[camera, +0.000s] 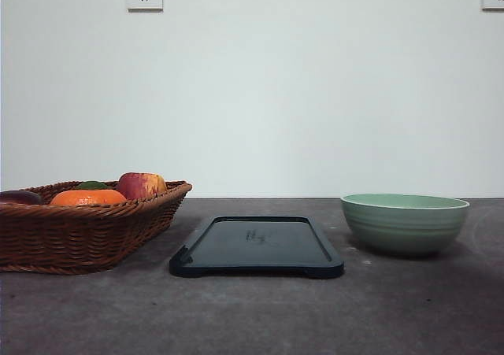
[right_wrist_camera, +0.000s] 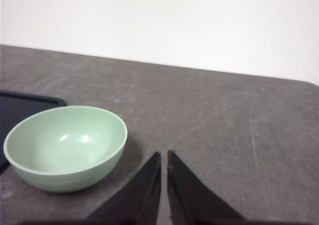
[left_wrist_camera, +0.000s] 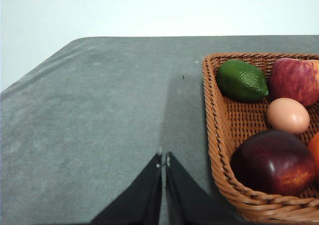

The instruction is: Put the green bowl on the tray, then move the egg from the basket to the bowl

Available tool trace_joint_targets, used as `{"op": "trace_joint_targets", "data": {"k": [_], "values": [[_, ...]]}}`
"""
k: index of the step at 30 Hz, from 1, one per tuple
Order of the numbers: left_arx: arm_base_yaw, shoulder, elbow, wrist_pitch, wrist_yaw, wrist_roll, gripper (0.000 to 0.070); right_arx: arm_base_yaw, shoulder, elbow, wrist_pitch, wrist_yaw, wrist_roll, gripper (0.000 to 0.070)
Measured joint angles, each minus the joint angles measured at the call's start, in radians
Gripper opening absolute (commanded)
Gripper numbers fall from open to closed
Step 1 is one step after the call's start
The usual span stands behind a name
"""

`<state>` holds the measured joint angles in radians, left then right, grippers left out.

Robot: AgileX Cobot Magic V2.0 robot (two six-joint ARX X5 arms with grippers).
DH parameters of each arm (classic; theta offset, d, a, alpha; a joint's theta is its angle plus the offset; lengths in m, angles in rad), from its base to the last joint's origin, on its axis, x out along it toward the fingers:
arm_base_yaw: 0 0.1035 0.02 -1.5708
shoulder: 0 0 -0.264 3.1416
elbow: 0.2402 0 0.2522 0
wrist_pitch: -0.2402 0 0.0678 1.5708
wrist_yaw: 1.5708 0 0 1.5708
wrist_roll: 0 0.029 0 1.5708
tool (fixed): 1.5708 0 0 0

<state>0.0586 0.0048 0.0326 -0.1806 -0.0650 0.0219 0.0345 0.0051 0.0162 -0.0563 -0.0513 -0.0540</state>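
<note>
One flat dark navy rectangular tray (camera: 256,246) with rounded corners and a low rim lies bare in the middle of the grey table (camera: 252,316). To its right, standing on the table and clear of the tray, is one pale sage-green round ribbed bowl (camera: 405,223), upright with nothing in it. To the tray's left sits one wide brown woven wicker basket (camera: 83,229). The left wrist view counts five pieces inside it: one small smooth tan-brown egg (left_wrist_camera: 287,115), one green lime-like fruit (left_wrist_camera: 241,80), one red-yellow apple (left_wrist_camera: 295,80), one dark red-purple fruit (left_wrist_camera: 273,162) and the edge of one orange fruit (left_wrist_camera: 314,147). The egg lies between the apple and the dark fruit. The left gripper (left_wrist_camera: 163,160) hovers over bare table beside the basket, fingers pressed together around nothing. The right gripper (right_wrist_camera: 164,157) sits near the bowl, likewise closed narrow and holding nothing
</note>
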Motion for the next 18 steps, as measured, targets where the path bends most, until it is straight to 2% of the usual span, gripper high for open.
{"op": "trace_joint_targets", "data": {"k": [4,8,11,15,18], "values": [[0.000,0.000,0.000,0.000,0.000,-0.112,0.0000,0.000,0.000,0.000,0.000,0.000,0.029,0.0012],[0.000,0.000,0.000,0.001,0.000,-0.313,0.0000,0.000,0.000,0.000,-0.002,0.001,0.124,0.0010],[0.000,0.000,0.000,0.012,0.010,-0.487,0.0000,0.000,0.000,0.000,-0.002,0.003,0.254,0.0009],[0.000,0.000,0.000,0.137,0.095,-0.704,0.0000,0.000,0.000,0.000,0.023,0.003,0.475,0.0009],[0.000,0.000,0.000,0.252,0.117,-0.773,0.0000,0.000,0.000,0.000,0.096,0.000,0.579,0.0008]]}}
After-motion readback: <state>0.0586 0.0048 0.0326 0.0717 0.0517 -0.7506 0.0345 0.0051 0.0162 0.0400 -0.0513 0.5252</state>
